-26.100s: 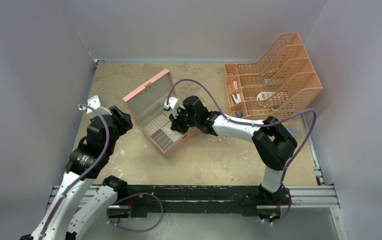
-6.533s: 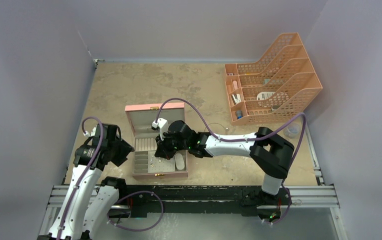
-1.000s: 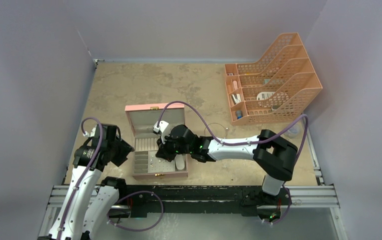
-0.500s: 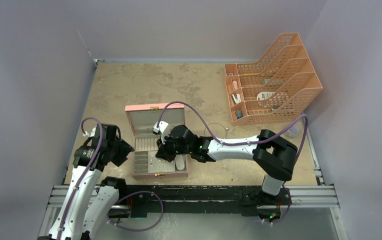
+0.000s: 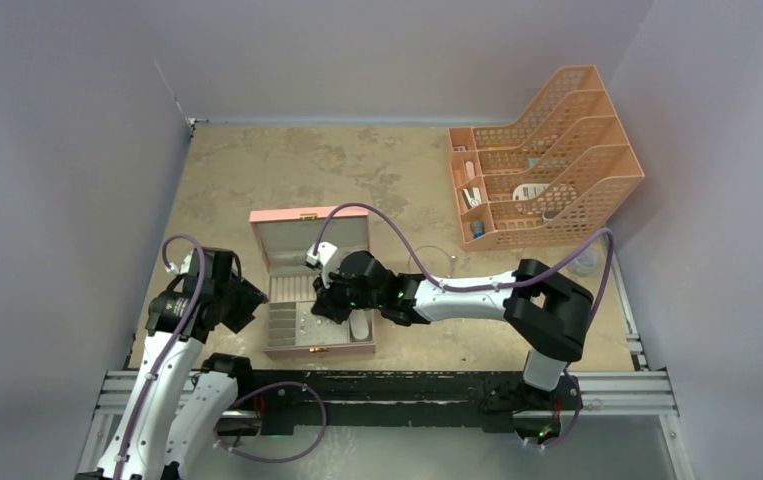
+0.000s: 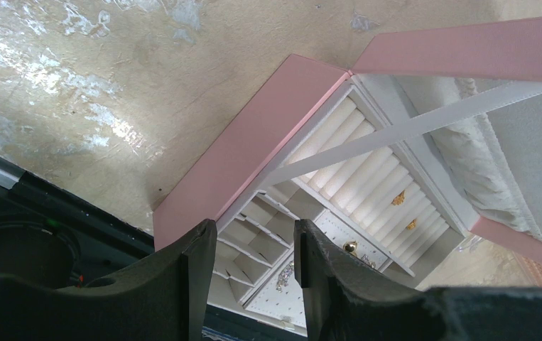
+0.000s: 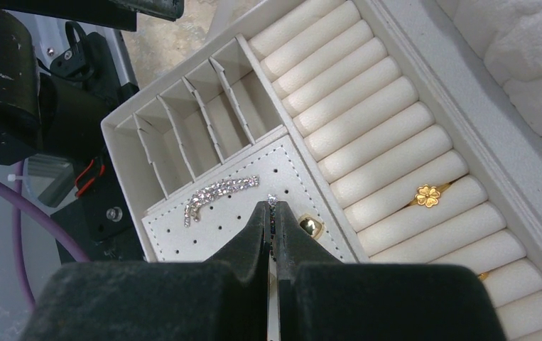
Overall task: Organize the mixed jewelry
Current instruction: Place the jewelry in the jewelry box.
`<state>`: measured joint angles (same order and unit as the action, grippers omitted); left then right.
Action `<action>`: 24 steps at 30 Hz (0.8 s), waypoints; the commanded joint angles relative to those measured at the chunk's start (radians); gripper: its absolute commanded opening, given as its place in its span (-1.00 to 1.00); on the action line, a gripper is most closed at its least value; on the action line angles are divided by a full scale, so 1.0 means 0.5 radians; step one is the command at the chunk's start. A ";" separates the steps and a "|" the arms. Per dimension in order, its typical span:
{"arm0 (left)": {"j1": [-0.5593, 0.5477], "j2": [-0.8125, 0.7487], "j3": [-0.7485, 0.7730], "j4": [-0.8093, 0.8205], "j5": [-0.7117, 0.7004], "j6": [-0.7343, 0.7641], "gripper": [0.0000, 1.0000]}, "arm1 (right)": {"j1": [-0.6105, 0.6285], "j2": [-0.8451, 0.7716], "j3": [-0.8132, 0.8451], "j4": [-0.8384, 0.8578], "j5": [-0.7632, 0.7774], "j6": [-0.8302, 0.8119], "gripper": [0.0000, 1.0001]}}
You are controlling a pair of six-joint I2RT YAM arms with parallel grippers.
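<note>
Gold ring (image 7: 427, 196) (clover-topped) in pink box (image 6: 253, 149)

Pink box (image 5: 319, 349) sits open near the front of the mottled tan surface (image 5: 257, 160), pale lining showing; orange tiered file rack (image 5: 567, 150) far right, stationery bits (image 5: 470, 195) in its front compartments

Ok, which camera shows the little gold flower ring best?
The right wrist camera: the flower ring sits close and sharp, tucked between two cream rolls. The left wrist camera shows only tiny gold specks there; from the top it is too small to see.
</note>
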<state>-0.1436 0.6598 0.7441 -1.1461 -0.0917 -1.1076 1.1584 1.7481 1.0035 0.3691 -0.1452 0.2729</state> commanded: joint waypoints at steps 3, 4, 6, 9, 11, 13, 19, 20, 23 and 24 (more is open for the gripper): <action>0.005 -0.013 0.052 0.020 -0.020 -0.011 -0.13 | 0.011 -0.012 0.012 0.048 0.101 0.037 -1.00; 0.005 -0.015 0.052 0.019 -0.022 -0.012 -0.13 | 0.012 -0.010 0.012 0.055 0.089 0.035 -1.00; 0.005 -0.015 0.052 0.017 -0.019 -0.012 -0.13 | 0.014 -0.006 0.011 0.062 0.052 0.024 -1.00; 0.005 -0.019 0.052 0.016 -0.018 -0.012 -0.13 | 0.017 -0.011 0.006 0.075 -0.001 0.002 -1.00; 0.007 -0.021 0.052 0.016 -0.017 -0.011 -0.13 | 0.018 -0.019 -0.003 0.071 -0.017 -0.003 -1.00; 0.004 -0.019 0.052 0.016 -0.019 -0.009 -0.13 | 0.017 -0.031 -0.014 0.075 -0.034 -0.010 -1.00; 0.005 -0.025 0.052 0.017 -0.017 -0.009 -0.13 | 0.017 -0.036 -0.019 0.073 -0.055 -0.016 -1.00; 0.007 -0.024 0.052 0.016 -0.019 -0.009 -0.13 | 0.018 -0.036 -0.022 0.075 -0.055 -0.018 -1.00; 0.005 -0.024 0.052 0.016 -0.016 -0.009 -0.13 | 0.018 -0.026 -0.012 0.061 -0.040 -0.016 -1.00; 0.006 -0.026 0.052 0.016 -0.016 -0.009 -0.13 | 0.018 -0.019 -0.006 0.052 -0.034 -0.016 -1.00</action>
<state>-0.1436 0.6548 0.7441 -1.1461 -0.0917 -1.1076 1.1603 1.7481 0.9989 0.3733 -0.1524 0.2783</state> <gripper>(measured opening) 0.440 0.008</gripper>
